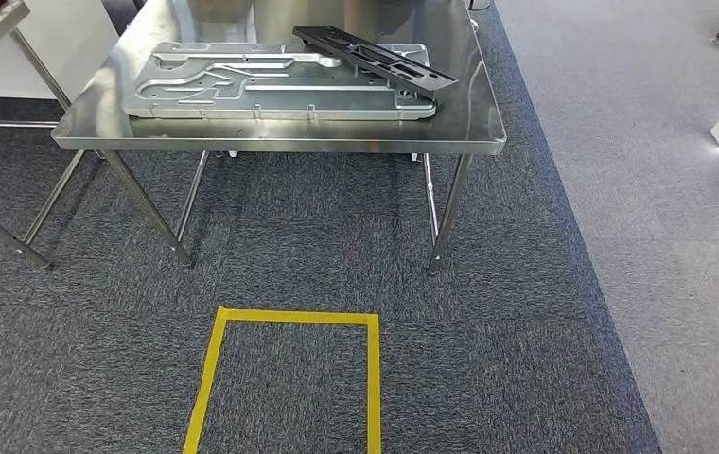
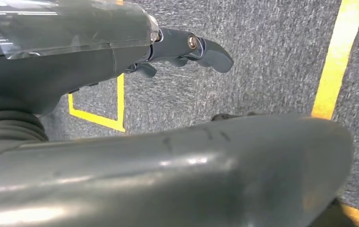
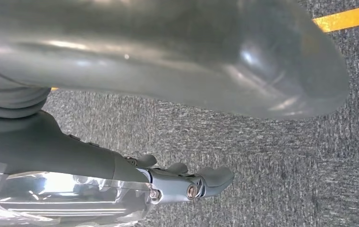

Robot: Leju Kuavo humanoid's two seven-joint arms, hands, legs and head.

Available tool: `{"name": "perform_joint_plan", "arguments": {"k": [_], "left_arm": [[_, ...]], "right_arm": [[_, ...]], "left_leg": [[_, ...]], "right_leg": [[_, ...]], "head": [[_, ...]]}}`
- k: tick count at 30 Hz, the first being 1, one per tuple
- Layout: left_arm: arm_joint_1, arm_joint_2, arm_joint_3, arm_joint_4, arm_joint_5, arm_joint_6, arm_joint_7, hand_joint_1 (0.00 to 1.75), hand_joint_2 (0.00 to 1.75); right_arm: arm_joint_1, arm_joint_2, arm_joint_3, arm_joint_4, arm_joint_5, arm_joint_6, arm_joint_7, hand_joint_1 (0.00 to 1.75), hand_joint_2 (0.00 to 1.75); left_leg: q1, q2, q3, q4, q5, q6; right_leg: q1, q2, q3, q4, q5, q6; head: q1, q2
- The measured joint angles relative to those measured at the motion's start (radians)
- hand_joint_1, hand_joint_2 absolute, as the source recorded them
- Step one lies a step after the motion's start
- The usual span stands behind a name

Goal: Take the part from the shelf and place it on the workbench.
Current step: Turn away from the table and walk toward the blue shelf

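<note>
The black part (image 1: 375, 55) lies slantwise across a large silver stamped metal plate (image 1: 271, 85) on the steel table (image 1: 280, 132), far from both hands. The left hand (image 2: 121, 94) hangs over grey carpet (image 1: 545, 331), its fingers (image 2: 201, 47) extended and loose, holding nothing; the right hand (image 3: 121, 94) hangs likewise, fingers (image 3: 206, 182) released and empty. Yellow tape (image 1: 289, 320) marks a rectangle on the floor before the table; yellow lines (image 2: 338, 56) also run beneath the left fingers. No lettering is legible.
</note>
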Motion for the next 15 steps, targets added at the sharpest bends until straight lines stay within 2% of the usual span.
{"name": "perform_joint_plan", "arguments": {"k": [1, 2, 5, 6, 8, 10, 11, 12, 13, 15], "left_arm": [[-0.001, 0.000, 0.000, 0.000, 0.000, -0.001, -0.001, 0.00, 0.00], [-0.001, 0.000, 0.000, 0.000, -0.001, -0.001, -0.003, 0.00, 0.00], [-0.001, -0.002, 0.000, 0.000, -0.001, -0.002, -0.006, 0.00, 0.00], [-0.001, -0.002, 0.000, 0.000, -0.001, -0.002, -0.007, 0.00, 0.00], [-0.002, -0.003, 0.000, 0.000, -0.001, -0.002, -0.007, 0.00, 0.00], [-0.002, -0.003, 0.000, 0.000, -0.002, -0.003, -0.008, 0.00, 0.00], [-0.001, -0.004, 0.000, 0.000, -0.002, -0.004, -0.008, 0.00, 0.00], [0.000, -0.004, 0.000, 0.000, -0.003, -0.004, -0.008, 0.00, 0.00], [0.000, -0.005, 0.000, 0.000, -0.005, -0.005, -0.007, 0.00, 0.00], [0.000, -0.007, 0.000, 0.000, -0.009, -0.009, -0.007, 0.00, 0.00]], "right_arm": [[-0.001, 0.000, 0.000, 0.000, 0.000, 0.000, 0.000, 0.00, 0.00], [-0.001, 0.000, 0.000, 0.000, 0.000, 0.000, 0.000, 0.00, 0.00], [-0.001, 0.000, 0.000, 0.000, 0.001, 0.000, -0.003, 0.00, 0.00], [-0.001, 0.000, 0.000, 0.000, 0.001, 0.000, -0.004, 0.00, 0.00], [-0.001, 0.000, 0.000, 0.000, 0.002, 0.000, -0.005, 0.00, 0.00], [-0.001, 0.000, 0.000, 0.000, 0.002, 0.001, -0.006, 0.00, 0.00], [-0.001, 0.000, 0.000, 0.000, 0.003, 0.002, -0.009, 0.00, 0.00], [0.001, 0.000, 0.000, 0.000, 0.003, 0.003, -0.012, 0.00, 0.00], [0.002, 0.000, 0.000, 0.000, 0.005, 0.003, -0.017, 0.00, 0.00], [0.002, 0.000, 0.001, 0.000, 0.011, 0.006, -0.035, 0.00, 0.00]], "left_leg": [[-0.001, -0.002, 0.028, -0.060, 0.020, 0.004], [-0.002, -0.005, 0.043, -0.095, 0.027, 0.008], [-0.004, -0.004, 0.044, -0.110, 0.031, 0.022], [-0.003, -0.003, 0.044, -0.113, 0.036, 0.029], [0.000, 0.002, 0.042, -0.119, 0.044, 0.041], [-0.001, 0.005, 0.036, -0.118, 0.047, 0.044], [-0.002, 0.007, 0.034, -0.117, 0.047, 0.045], [-0.002, 0.007, 0.033, -0.116, 0.047, 0.044], [-0.002, 0.008, 0.034, -0.116, 0.047, 0.044], [-0.002, 0.008, 0.037, -0.115, 0.045, 0.041]], "right_leg": [[0.002, 0.002, -0.001, 0.004, -0.001, 0.004], [0.003, 0.003, -0.004, 0.007, -0.001, 0.009], [0.002, 0.004, -0.008, 0.009, 0.000, 0.027], [0.001, 0.003, -0.012, 0.019, -0.009, 0.033], [-0.002, 0.001, -0.045, 0.092, -0.059, 0.041], [-0.002, 0.000, -0.105, 0.223, -0.126, 0.047], [-0.003, 0.000, -0.127, 0.273, -0.142, 0.048], [-0.003, -0.001, -0.132, 0.288, -0.138, 0.049], [-0.003, -0.001, -0.118, 0.263, -0.114, 0.047], [-0.001, -0.005, -0.047, 0.126, -0.047, 0.041]], "head": [[0.000, 0.000], [0.000, 0.000], [0.000, 0.000], [0.000, 0.000], [0.000, 0.000], [0.000, 0.000], [0.000, 0.000], [0.000, 0.000], [0.000, 0.000], [0.000, 0.000]]}}
